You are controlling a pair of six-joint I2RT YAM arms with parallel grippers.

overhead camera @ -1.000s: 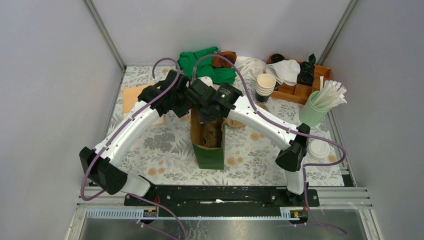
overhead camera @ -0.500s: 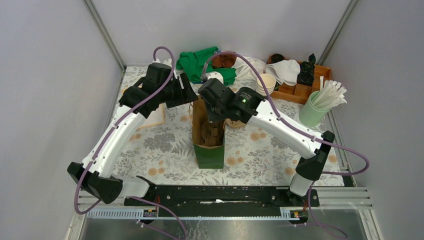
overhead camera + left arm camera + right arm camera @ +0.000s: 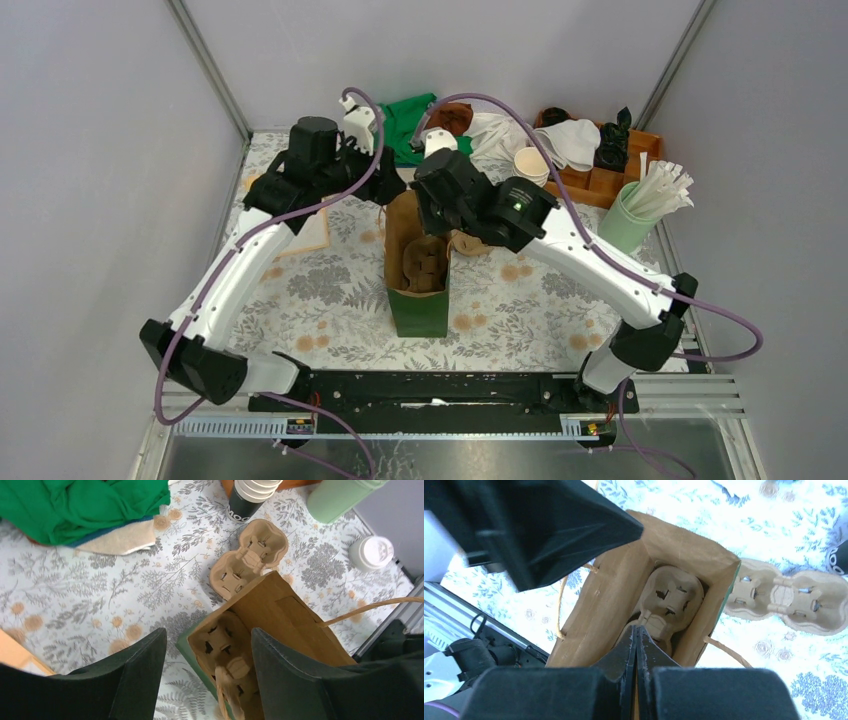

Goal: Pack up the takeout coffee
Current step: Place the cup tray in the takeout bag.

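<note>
Both my arms are reaching over the paper bag [image 3: 417, 300]. The takeout coffee [image 3: 372, 552] stands on the bench [image 3: 320, 290] to my right, well apart from the bag. My left fingers [image 3: 140, 675] hang released above the bag's mouth. My right fingers [image 3: 629, 652] are clenched over the carrier [image 3: 671, 595] inside. A second carrier [image 3: 248, 557] lies just to the right of the bag.

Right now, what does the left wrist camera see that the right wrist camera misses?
Only left wrist: the lidded takeout coffee, green cloth, mint-green container. Only right wrist: the right gripper, shut over the paper bag. Both: that bag with a pulp carrier inside, and a second carrier on the table beside it.
</note>
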